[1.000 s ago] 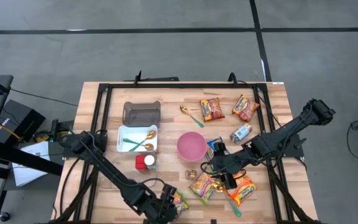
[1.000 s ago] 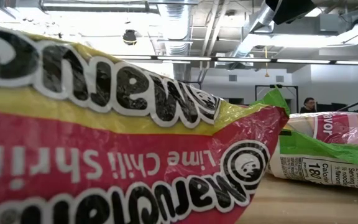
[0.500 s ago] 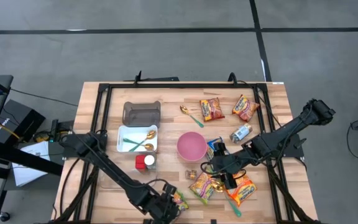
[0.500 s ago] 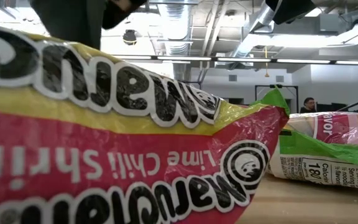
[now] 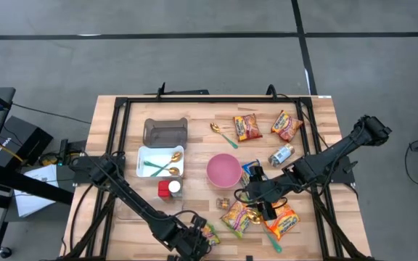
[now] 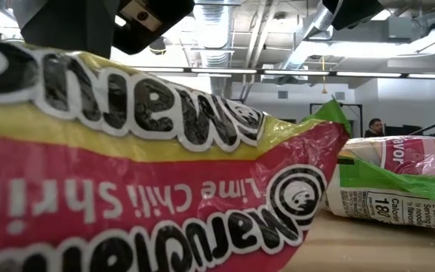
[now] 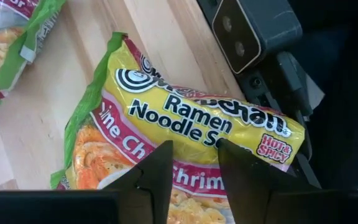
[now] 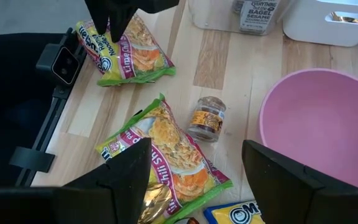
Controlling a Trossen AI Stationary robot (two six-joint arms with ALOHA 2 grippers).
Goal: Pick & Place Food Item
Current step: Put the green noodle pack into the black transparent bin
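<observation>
A yellow and red ramen packet (image 7: 185, 124) lies flat at the table's near edge (image 5: 210, 233), right in front of the low camera (image 6: 165, 174). My left gripper (image 7: 194, 171) has come down on it from above (image 5: 194, 243); its body shows over the packet in the low view (image 6: 104, 26). My right gripper (image 8: 197, 162) hangs open over the table's middle right (image 5: 247, 194), above a second ramen packet (image 8: 166, 155) and a small brown jar (image 8: 207, 118), touching neither. My left gripper has its two fingers (image 7: 157, 174) down on the packet's upper face, at the red band below the yellow label (image 7: 194, 163), with a strip of the wrapper between them. They come slanting down from above. The packet lies on the table.
A pink bowl (image 5: 223, 170) stands mid-table. A white tray with spoons (image 5: 160, 161), a grey bin (image 5: 165, 131) and a white-lidded jar (image 5: 169, 189) stand on the left. More packets lie at the far right (image 5: 247, 127) and near right (image 5: 281, 221). The low camera's housing (image 7: 253, 28) sits beside the held packet.
My left gripper has come down onto the ramen packet, entering the low view from above. The packet's top edge and lettering have shifted and bulged under it, while the packet stays on the table.
</observation>
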